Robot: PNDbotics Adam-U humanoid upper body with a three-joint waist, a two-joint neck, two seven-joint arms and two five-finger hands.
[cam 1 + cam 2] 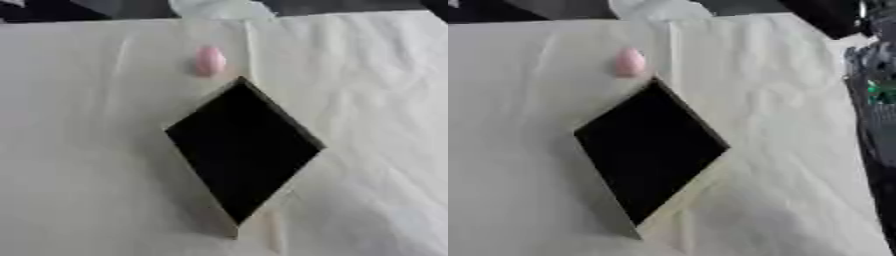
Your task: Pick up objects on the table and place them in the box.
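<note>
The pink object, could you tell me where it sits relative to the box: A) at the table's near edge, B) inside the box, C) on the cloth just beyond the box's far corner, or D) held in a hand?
C: the pink object lies on the white cloth just past the far corner of the dark-lined box, outside it and with no hand on it.

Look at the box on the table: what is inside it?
The box shows only a dark, black interior; no object can be made out in it, though the darkness could hide something. The small pink object lies outside, on the white cloth beyond its far corner.
</note>
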